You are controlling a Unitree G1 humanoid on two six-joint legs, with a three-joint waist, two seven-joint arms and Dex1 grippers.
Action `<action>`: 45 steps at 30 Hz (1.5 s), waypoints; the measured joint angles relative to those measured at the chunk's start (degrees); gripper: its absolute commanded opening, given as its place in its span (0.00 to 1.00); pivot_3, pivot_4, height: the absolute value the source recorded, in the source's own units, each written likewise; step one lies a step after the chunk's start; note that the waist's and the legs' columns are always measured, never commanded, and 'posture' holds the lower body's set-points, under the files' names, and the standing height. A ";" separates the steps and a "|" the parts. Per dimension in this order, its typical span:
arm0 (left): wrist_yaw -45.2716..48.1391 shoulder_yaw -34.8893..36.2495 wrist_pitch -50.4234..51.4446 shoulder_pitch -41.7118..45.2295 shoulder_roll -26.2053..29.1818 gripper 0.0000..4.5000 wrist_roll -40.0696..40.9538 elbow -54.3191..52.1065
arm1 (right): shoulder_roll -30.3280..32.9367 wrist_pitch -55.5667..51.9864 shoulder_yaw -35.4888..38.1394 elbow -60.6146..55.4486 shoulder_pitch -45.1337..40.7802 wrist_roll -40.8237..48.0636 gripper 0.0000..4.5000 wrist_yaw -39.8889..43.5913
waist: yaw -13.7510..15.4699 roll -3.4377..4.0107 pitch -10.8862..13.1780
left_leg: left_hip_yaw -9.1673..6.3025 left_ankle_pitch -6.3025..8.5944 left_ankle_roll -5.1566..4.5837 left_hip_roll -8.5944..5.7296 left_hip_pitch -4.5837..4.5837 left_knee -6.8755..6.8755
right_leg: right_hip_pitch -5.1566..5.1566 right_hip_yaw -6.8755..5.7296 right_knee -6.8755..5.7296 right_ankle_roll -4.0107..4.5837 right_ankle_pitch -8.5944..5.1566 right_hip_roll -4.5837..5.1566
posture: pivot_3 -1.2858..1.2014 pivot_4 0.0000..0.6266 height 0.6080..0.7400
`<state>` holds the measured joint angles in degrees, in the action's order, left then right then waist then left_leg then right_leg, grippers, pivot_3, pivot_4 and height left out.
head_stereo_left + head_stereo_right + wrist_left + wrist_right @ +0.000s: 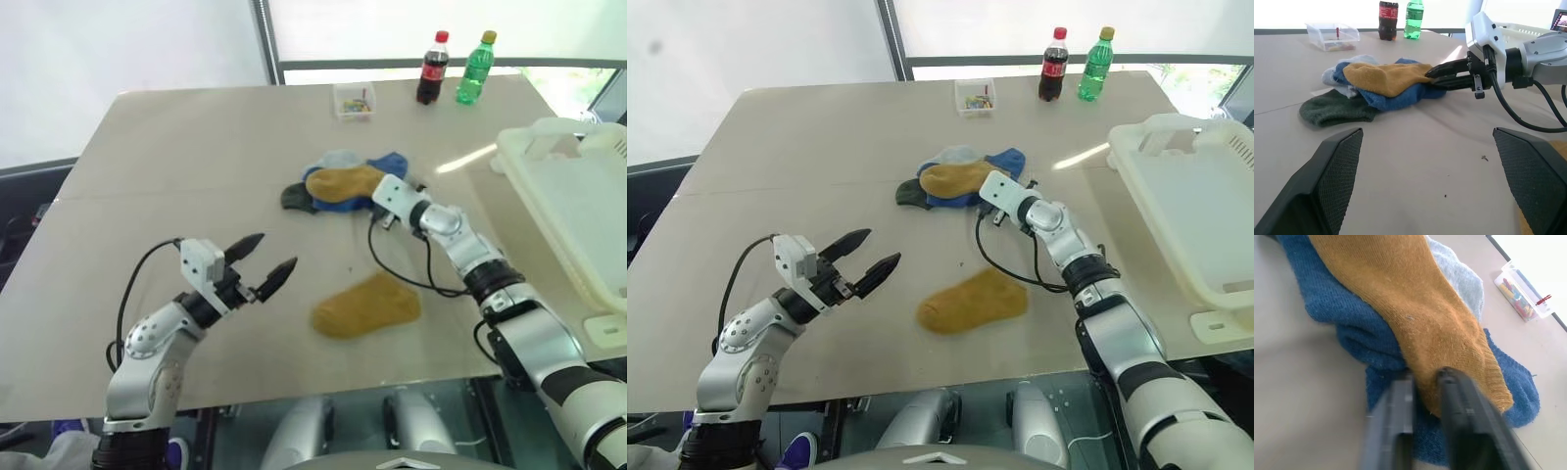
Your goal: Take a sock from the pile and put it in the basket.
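Note:
The pile [338, 186] of socks lies mid-table: a mustard sock [1415, 308] on top of blue [1342, 323], grey and dark green [1334, 110] ones. My right gripper [1425, 377] reaches into the pile's right end and is shut on the edge of that top mustard sock, with blue cloth just under its fingers. The cream-white basket [526, 181] stands at the table's right edge, apart from the arm. My left gripper [274, 253] hovers open over the near left of the table with nothing between its fingers [1337, 166], pointing toward the pile.
A second mustard sock [367, 305] lies flat near the front edge, between the arms. At the far edge stand a small clear box [354, 101], a cola bottle [432, 69] and a green bottle [475, 69]. A black cable [407, 274] loops under the right forearm.

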<state>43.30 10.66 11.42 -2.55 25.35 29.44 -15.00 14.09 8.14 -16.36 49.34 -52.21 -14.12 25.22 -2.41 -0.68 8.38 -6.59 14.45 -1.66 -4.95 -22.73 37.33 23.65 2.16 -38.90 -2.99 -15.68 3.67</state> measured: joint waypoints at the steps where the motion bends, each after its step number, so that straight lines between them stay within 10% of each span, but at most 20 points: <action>1: -0.01 0.00 0.07 0.00 0.00 1.00 0.01 -0.03 | -0.01 -0.02 0.18 -0.11 0.00 0.14 0.02 0.12 | -0.01 0.00 0.00 | 0.00 0.00 0.00 0.00 0.00 0.00 | 0.00 0.00 0.00 0.00 0.00 0.00 | 0.52 0.24 1.00; 12: -0.04 -0.11 0.74 0.60 0.00 1.00 0.00 -0.09 | 0.21 -0.53 1.14 -3.91 0.47 0.87 0.02 2.23 | 0.00 0.00 0.00 | 0.00 0.00 0.00 0.00 0.00 0.00 | 0.00 0.00 0.00 0.00 0.00 0.00 | 0.52 0.24 1.00; 22: 1.42 0.02 3.02 -0.23 1.48 1.00 2.32 -1.19 | 2.99 -9.85 0.85 -32.02 12.23 8.90 0.02 17.43 | 0.09 0.02 0.01 | -0.02 0.01 0.00 0.02 -0.01 0.00 | -0.01 -0.01 0.02 0.00 0.00 0.01 | 0.52 0.24 1.00; 34: 3.10 0.07 4.66 1.72 3.53 1.00 3.38 -1.33 | 16.49 -11.02 -7.85 -48.12 23.97 9.29 0.02 34.15 | 0.46 0.01 0.01 | -0.04 0.01 -0.01 0.02 0.00 0.00 | -0.04 -0.04 0.05 0.00 0.00 0.03 | 0.52 0.24 1.00; 45: 0.53 -3.75 5.45 5.39 4.64 1.00 -3.23 1.08 | 17.71 -15.69 -7.24 -52.43 25.91 8.35 0.02 32.81 | 1.45 0.00 0.01 | -0.03 0.01 0.00 0.03 0.04 0.01 | -0.07 -0.02 0.05 0.00 0.00 0.02 | 0.52 0.24 1.00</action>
<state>43.83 6.92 16.87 2.84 29.99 26.21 -13.93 31.80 -7.55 -23.60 -3.09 -26.30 -5.78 58.02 -0.96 -0.67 8.39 -6.61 14.46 -1.66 -4.92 -22.69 37.33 23.58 2.14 -38.85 -3.00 -15.69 3.69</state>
